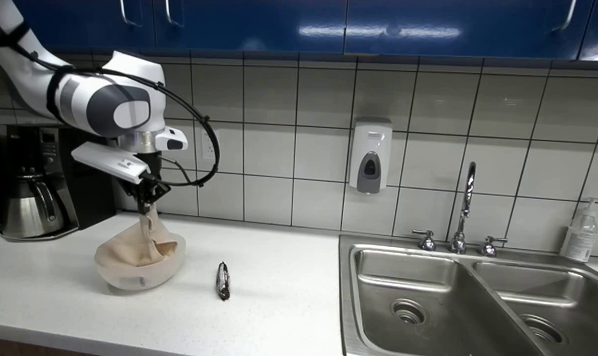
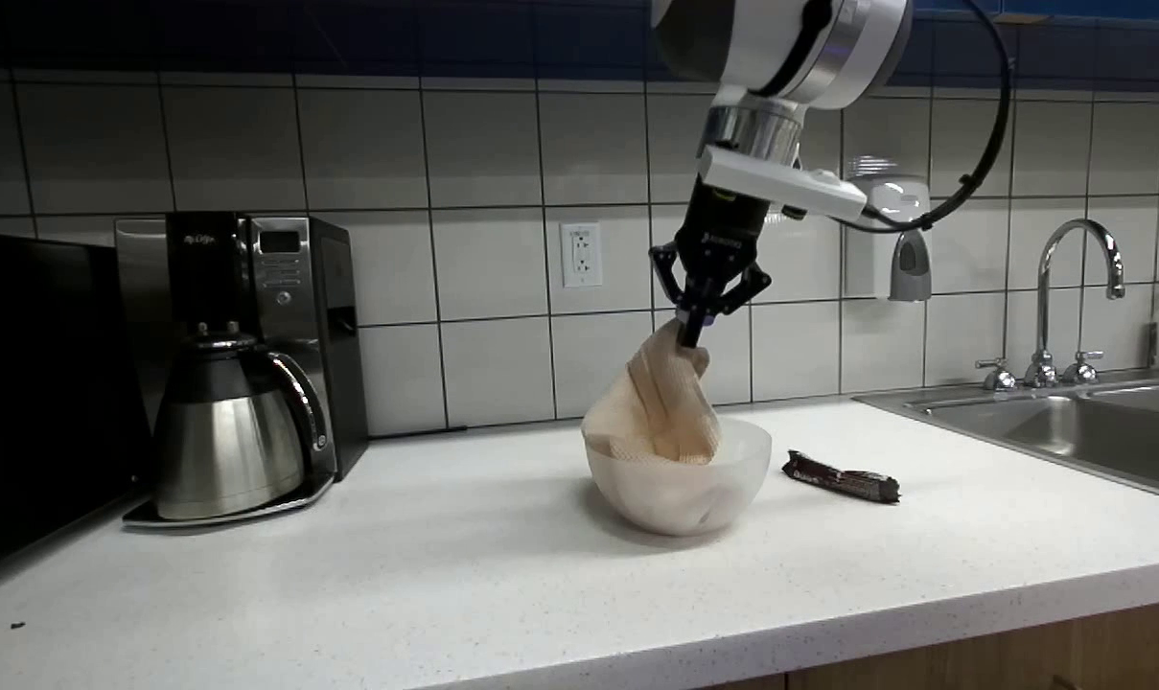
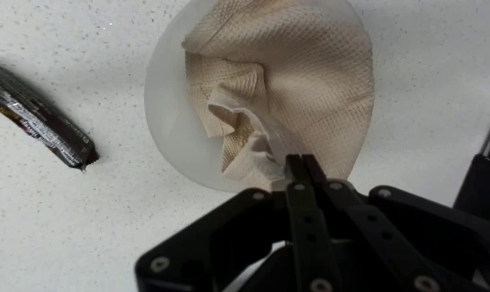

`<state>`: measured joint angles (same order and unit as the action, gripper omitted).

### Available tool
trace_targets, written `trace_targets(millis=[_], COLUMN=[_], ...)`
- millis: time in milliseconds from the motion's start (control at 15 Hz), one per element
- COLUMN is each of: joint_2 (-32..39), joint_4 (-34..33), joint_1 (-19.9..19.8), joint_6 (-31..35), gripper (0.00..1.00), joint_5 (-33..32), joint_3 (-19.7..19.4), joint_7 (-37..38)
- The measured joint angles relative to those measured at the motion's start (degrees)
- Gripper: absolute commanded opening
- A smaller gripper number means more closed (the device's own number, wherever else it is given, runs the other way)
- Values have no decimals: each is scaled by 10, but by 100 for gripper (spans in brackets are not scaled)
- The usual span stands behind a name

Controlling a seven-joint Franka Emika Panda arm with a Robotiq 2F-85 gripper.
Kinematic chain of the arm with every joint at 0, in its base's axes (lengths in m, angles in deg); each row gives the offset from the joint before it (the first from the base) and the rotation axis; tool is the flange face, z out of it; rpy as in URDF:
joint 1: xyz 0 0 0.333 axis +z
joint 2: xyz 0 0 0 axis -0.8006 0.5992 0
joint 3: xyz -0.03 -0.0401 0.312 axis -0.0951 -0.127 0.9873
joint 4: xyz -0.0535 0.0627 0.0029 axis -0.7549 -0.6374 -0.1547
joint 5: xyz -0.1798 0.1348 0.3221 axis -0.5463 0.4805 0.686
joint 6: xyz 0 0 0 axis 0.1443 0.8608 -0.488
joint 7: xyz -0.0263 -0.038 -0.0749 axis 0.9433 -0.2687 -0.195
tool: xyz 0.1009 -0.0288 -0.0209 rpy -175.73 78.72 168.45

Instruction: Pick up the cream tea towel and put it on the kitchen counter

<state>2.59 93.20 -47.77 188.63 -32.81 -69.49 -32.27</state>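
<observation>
The robot arm point(image 1: 118, 106) hangs over a cloudy, see-through bowl point(image 2: 750, 455), and its gripper point(image 2: 691, 333) points down above that bowl. The black fingers point(image 3: 295, 167) are squeezed together with a bit of the cream tea towel point(image 2: 656, 412) pinched between them. That bit makes a tall peak over the bowl, and the rest of the towel lies in soft folds inside the bowl. In the wrist view the towel reaches the bowl's edge on one side. The bowl sits on the white, speckled kitchen counter point(image 2: 445, 585). A long, dark, shiny packet point(image 2: 841, 479) lies near the bowl, on the side toward the sink point(image 1: 345, 296). The sink is well apart from the bowl. On the bowl's other side stands a coffee maker point(image 2: 287, 316) with a silver pot point(image 2: 234, 455). Behind the bowl is a tiled wall point(image 2: 493, 374).
</observation>
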Motion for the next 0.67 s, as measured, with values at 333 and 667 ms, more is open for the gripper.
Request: trace_targets(millis=[333, 667], joint_2=[-82, -130], joint_4=[0, 1], joint_1=[4, 5], joint_6=[-81, -124], gripper=[1, 1], joint_5=[0, -4], joint_3=[-32, -54], joint_7=[-8, -8])
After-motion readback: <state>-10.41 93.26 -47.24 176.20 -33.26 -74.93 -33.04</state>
